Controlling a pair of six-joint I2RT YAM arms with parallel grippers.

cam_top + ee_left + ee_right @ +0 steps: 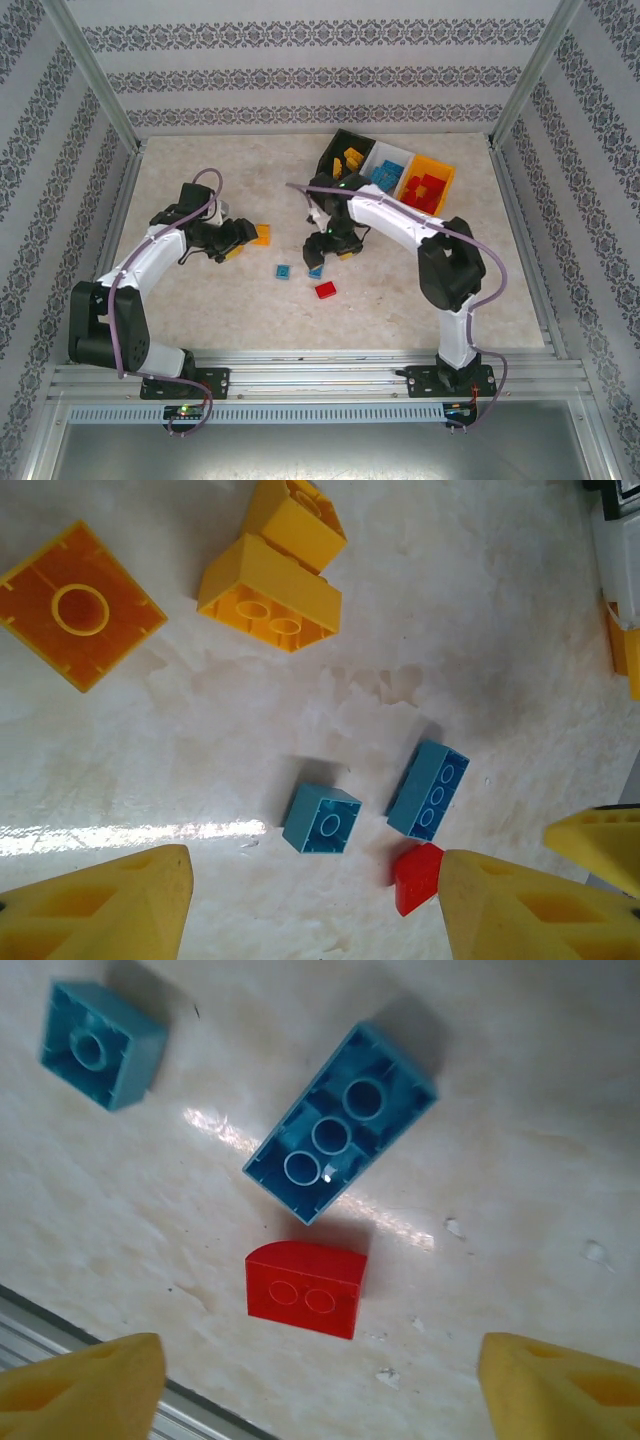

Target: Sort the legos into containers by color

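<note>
three loose legos lie on the table (200,300) between the arms: a small square blue brick (100,1045), a long blue brick (340,1120) turned hollow side up with three round tubes showing, and just beside it a red brick (307,1290) with one curved edge. we see the right gripper (322,1395) above them, jaws wide apart and empty. the left gripper (310,910) is spread too, holding nothing, with an upturned orange square brick (80,615) and a yellow brick (272,600) beyond it. at the far side, the black bin (350,138) holds yellow pieces, the white bin (395,152) blue ones, the orange bin (437,160) red ones.
</note>
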